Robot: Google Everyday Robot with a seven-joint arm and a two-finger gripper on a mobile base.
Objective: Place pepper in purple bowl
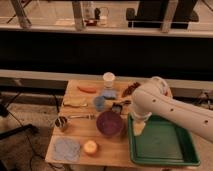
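At the near right of the surface (80, 161), hand (139, 127): it hangs over the left rim of a green tray (165, 155), released and carrying nothing.
Purple bowl (110, 122): it sits just left of the hand, mid-surface, and looks empty.
Blue cup (99, 102): it stands just beyond the bowl, on the likely route to the pepper.
Pepper (88, 89): it lies flat near the far left of the surface, left of a white cup (108, 78) and well apart from the hand.
Step in hand (a judgement): the reach toward the pepper, which is not yet picked up.
Doing it well:
- Raise the hand enough to pass over the bowl and the blue cup.
- Travel to the far left and stop directly above the pepper.
- Turn the fingers so they close across its narrow width, near the middle rather than the tapered tip.
- Descend straight down, keeping clear of the white cup.
- Grip gently, since the pepper is small and may roll or slip.
Arm (175, 112): a thick white limb enters from the right, bends at a rounded joint above the tray's far left corner, and points the hand downward.
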